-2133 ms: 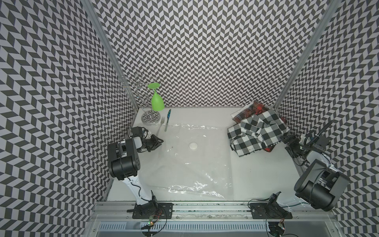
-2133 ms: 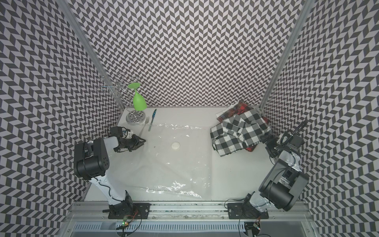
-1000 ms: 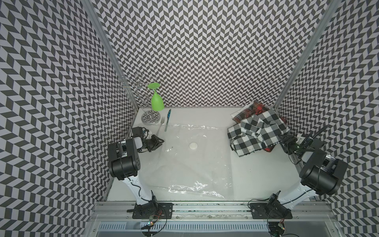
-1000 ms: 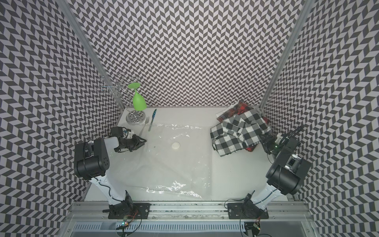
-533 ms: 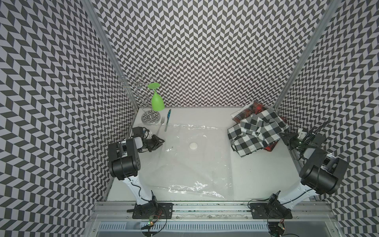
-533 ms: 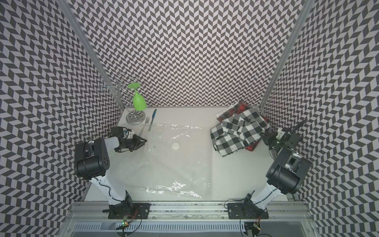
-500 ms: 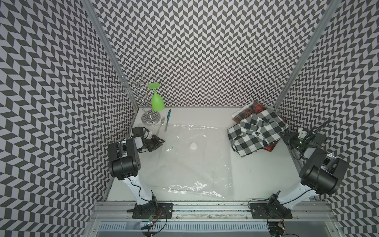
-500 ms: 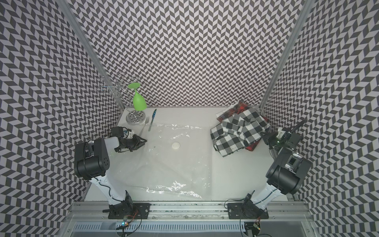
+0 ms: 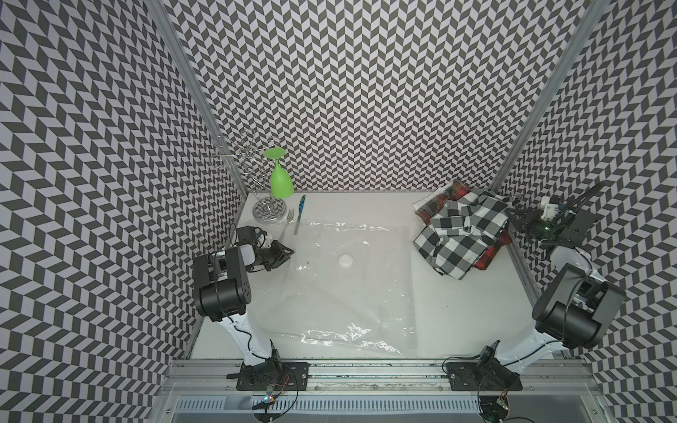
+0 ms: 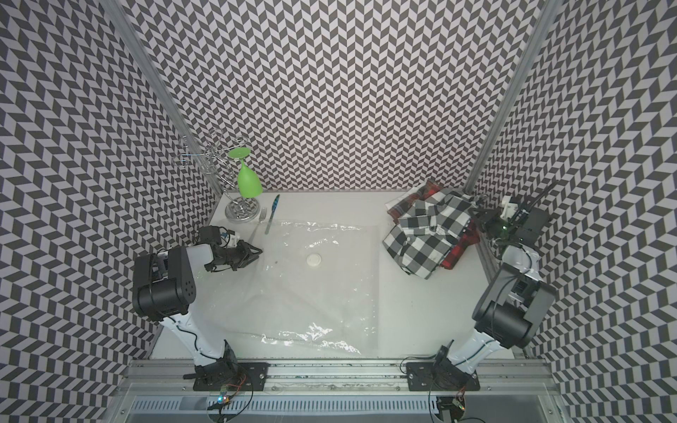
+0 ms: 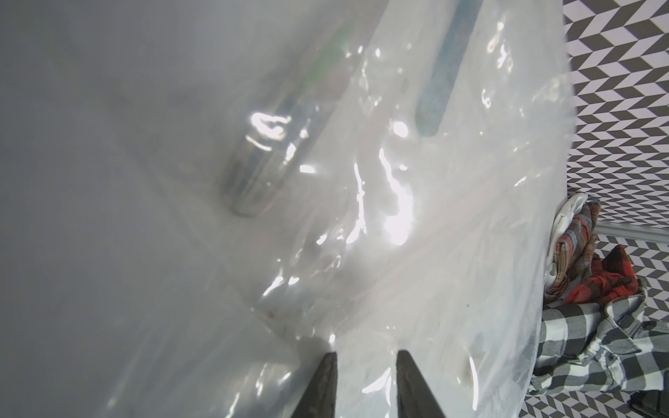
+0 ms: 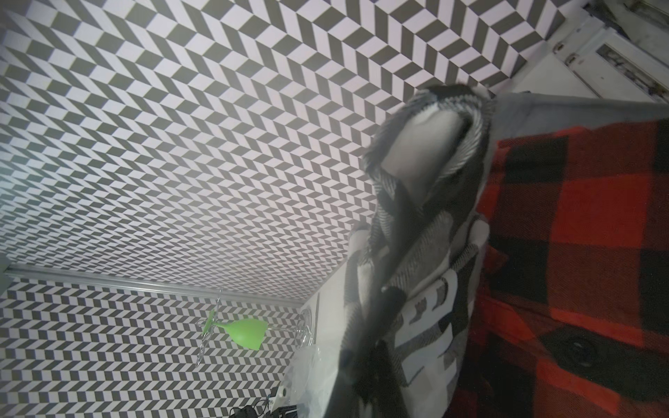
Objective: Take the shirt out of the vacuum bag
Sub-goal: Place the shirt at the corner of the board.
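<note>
One vacuum bag [image 9: 366, 293] flat, shirt [image 9: 461, 238] beside it

Robot lab booth, chevron-patterned walls [image 9: 366, 91], aluminium mounting rail [image 9: 366, 370], white tabletop [image 9: 458, 311]

Top views: high over the front rail [image 9: 366, 366], you face the back wall [image 9: 366, 91], whole table [image 10: 421, 311] in both | left wrist: close over the vacuum bag [image 11: 398, 271], you face the checked shirt [image 11: 597, 354] | right wrist: against that shirt, you face the green glass [image 12: 246, 331]
</note>
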You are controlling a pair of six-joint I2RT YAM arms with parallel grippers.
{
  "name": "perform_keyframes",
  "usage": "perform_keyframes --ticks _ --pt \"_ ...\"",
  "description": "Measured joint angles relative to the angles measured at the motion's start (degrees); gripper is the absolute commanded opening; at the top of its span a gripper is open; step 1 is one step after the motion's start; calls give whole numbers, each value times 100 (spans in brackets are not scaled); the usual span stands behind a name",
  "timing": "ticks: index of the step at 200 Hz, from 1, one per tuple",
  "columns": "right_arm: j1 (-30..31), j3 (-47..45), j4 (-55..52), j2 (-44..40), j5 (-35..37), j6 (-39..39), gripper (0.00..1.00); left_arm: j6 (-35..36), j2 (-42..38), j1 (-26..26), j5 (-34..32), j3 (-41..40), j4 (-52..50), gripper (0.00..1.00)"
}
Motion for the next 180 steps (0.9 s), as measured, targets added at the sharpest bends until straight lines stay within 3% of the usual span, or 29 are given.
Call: perform_keyframes --ticks 62,92,104,130,152,180 --pt "15 627 131 935 -17 190 2 2 -46 -31 -50 -33 -4 32" --pt "-22 658 -31 1202 114 44 16 2 -68 -39 -70 -50 -9 33" --pt "-44 721 -164 1257 210 -81 34 2 -79 -42 -81 -61 -9 33" --pt "-164 973 -457 1340 389 -302 58 2 -118 -50 -101 -103 -7 33" --pt "-225 1290 -826 1397 603 -531 66 2 -129 -52 -103 -111 -7 33" --pt "-219 1578 -1344 1379 962 -844 69 2 -131 -57 -107 -111 -7 34"
